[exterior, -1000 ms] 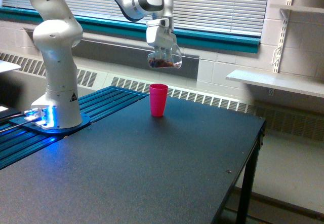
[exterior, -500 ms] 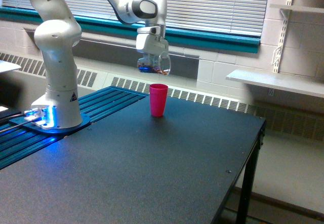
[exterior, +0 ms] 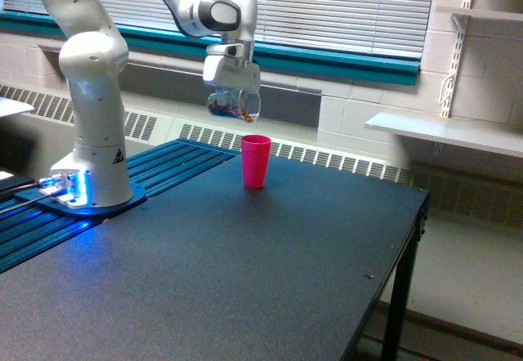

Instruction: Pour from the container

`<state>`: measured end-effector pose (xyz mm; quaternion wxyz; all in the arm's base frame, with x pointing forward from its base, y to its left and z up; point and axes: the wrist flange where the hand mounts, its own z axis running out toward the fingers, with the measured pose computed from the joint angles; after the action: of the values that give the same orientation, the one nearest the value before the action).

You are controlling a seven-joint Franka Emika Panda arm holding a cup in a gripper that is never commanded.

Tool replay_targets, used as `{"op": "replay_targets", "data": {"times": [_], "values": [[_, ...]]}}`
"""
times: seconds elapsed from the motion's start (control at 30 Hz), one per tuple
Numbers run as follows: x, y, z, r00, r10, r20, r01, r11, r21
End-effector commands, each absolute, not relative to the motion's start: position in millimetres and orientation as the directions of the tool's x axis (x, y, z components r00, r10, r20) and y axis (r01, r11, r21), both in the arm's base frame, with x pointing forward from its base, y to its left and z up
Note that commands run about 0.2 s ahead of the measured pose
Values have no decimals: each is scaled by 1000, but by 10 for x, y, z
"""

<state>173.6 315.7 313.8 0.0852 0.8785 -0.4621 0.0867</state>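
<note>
Claw (exterior: 232, 100) leftward, beyond pink cup (exterior: 255, 160)

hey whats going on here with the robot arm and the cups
A white robot arm holds a clear see-through cup in its end effector, up in the air. The cup has small coloured bits inside and hangs above and a little to the exterior view's left of an opaque pink plastic cup, which stands upright on the dark table. Nothing is seen falling from the clear cup, so pouring does not look started.
</note>
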Motion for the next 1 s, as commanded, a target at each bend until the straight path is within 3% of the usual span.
{"op": "replay_targets", "data": {"times": [0.03, 1.0], "values": [[1702, 3120, 3097, 542, -812, 219, -839, -538, 80], [1864, 3024, 3138, 568, -804, 177, -822, -547, 155]]}}
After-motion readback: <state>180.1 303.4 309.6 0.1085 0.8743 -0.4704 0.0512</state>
